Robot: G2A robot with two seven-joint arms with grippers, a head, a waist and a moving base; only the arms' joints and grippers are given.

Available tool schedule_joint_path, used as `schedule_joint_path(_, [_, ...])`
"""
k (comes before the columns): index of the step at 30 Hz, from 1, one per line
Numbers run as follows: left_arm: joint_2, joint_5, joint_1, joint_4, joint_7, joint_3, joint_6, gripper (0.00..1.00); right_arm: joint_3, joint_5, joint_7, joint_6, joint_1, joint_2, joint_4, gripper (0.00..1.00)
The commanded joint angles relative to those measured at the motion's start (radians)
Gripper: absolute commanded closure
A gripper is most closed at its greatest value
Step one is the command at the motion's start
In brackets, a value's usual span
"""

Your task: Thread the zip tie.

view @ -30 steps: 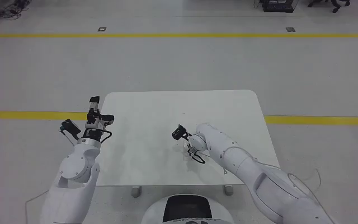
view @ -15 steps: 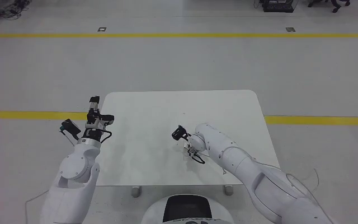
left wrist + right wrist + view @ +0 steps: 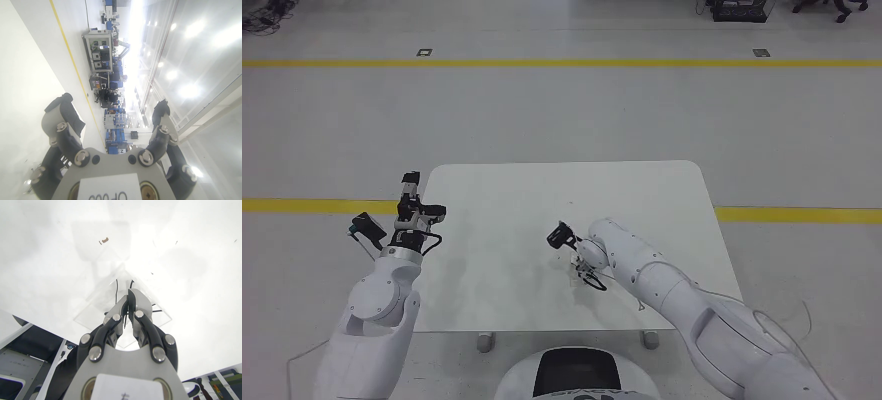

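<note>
In the right claw (image 3: 128,295) sits a thin black zip tie (image 3: 116,291).

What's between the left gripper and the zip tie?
In the top view, just bare table, up to the clear plate beneath the zip tie held by the right gripper.

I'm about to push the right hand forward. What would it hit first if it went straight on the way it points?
Most likely the clear tray on the table, straight beyond the right hand, which is shut on the zip tie. The gap is hard to judge.
</note>
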Motion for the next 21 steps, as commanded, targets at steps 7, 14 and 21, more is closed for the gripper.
schedule_joint_path(7, [0.000, 0.000, 0.000, 0.000, 0.000, 0.000, 0.000, 0.00, 0.027, -0.020, 0.021, 0.004, -0.021, 0.017, -0.051, 0.96])
schedule_joint_path(14, [0.000, 0.000, 0.000, 0.000, 0.000, 0.000, 0.000, 0.00, 0.042, -0.021, 0.019, -0.005, -0.032, 0.021, -0.050, 0.85])
schedule_joint_path(21, [0.000, 0.000, 0.000, 0.000, 0.000, 0.000, 0.000, 0.00, 0.047, -0.021, 0.015, -0.019, -0.032, 0.017, -0.034, 0.85])
